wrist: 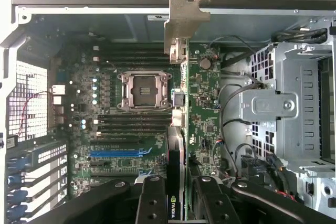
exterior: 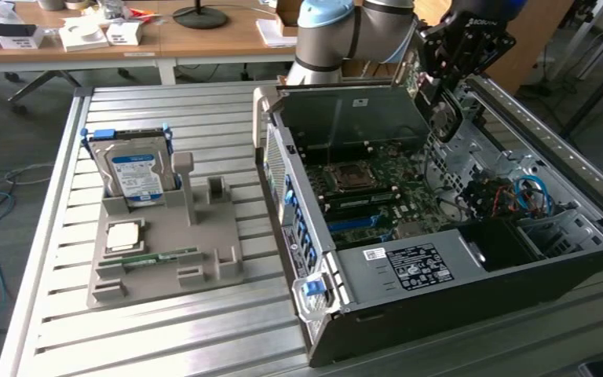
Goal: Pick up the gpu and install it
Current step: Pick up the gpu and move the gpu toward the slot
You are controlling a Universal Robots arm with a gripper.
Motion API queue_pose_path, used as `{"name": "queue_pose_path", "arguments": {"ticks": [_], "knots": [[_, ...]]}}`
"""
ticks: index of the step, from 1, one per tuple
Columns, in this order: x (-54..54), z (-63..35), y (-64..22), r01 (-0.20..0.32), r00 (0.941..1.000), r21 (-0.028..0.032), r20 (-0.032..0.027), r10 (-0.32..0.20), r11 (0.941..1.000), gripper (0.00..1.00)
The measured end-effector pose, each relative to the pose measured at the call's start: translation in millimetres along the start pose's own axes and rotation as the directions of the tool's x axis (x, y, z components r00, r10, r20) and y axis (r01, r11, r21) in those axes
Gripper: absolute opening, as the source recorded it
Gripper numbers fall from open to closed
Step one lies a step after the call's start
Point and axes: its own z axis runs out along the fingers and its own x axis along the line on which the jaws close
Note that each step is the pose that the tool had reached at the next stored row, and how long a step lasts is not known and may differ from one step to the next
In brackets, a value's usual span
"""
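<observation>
Grey holder tray [exterior: 213, 236] with hard drive [exterior: 134, 174] well apart from the gripper toward the exterior view's left, open computer case [exterior: 469, 314] under the gripper, motherboard [wrist: 205, 103] below it, gripper [wrist: 178, 187] pinching the gpu [wrist: 176, 145] edge-on, metal bracket [wrist: 185, 19] at the card's end farthest from the gripper

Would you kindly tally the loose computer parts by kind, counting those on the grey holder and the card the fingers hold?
Hard drive: 1
Processor chip: 1
Memory stick: 1
gpu: 1
Total: 4
</observation>
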Motion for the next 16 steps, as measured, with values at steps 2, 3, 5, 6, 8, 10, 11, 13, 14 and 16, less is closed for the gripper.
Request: {"name": "queue_pose_path", "arguments": {"ticks": [2, 3, 5, 6, 8, 10, 11, 13, 14, 16], "knots": [[0.0, 0.8, -0.1, 0.000, 1.0000, 0.0000, 0.0000, 0.000, 1.0000, 0.26], [0.0, 0.8, -0.1, 0.000, 1.0000, -0.0001, 0.0000, 0.000, 1.0000, 0.26], [0.0, 0.8, -0.1, 0.000, 1.0000, 0.0000, 0.0000, 0.000, 1.0000, 0.26], [0.0, 0.9, -0.1, 0.000, 1.0000, -0.0001, 0.0000, 0.000, 1.0000, 0.26], [0.0, 0.9, -0.1, 0.000, 1.0000, -0.0001, 0.0000, 0.000, 1.0000, 0.26], [0.0, 0.9, -0.1, 0.000, 1.0000, -0.0001, 0.0000, 0.000, 1.0000, 0.26], [0.0, 0.9, -0.1, 0.000, 1.0000, 0.0000, 0.0000, 0.000, 1.0000, 0.26], [0.0, 2.1, -0.2, 0.000, 1.0000, -0.0005, 0.0001, 0.000, 1.0000, 0.26], [0.0, 3.4, -0.4, 0.000, 1.0000, -0.0003, 0.0000, 0.000, 1.0000, 0.26], [0.0, 6.1, -0.6, 0.000, 1.0000, -0.0002, 0.0000, 0.000, 1.0000, 0.26]]}}
